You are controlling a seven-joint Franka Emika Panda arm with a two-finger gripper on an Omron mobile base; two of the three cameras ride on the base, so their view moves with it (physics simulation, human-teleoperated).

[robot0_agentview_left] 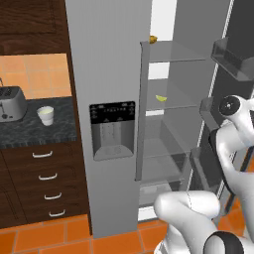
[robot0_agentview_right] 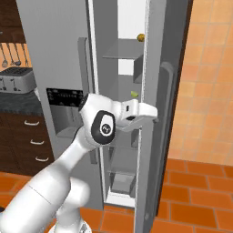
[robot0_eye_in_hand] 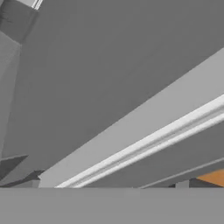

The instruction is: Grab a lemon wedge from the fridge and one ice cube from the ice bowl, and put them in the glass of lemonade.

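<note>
Right base view: gripper [robot0_agentview_right: 156, 119] pushed against the open fridge door's inner edge, fingertips hidden behind it, so jaw state impossible to tell. Deeper inside the fridge [robot0_agentview_left: 106, 59], lemon wedge [robot0_agentview_left: 161, 98] lying on the middle glass shelf, brownish lump [robot0_agentview_left: 153, 38] on the top shelf's back edge. Farther left, glass of lemonade [robot0_agentview_left: 45, 115] on the dark counter [robot0_agentview_left: 34, 131] beside the toaster [robot0_agentview_left: 11, 103], cut off at the frame edge. Orange floor tiles.

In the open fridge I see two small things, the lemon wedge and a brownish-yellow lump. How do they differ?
The lemon wedge is a yellow-green crescent; the brownish-yellow lump is darker and rounder. The wedge lies on the middle glass shelf, the lump on the top one, near its back edge. Both are tiny and sit inside the fridge.
</note>
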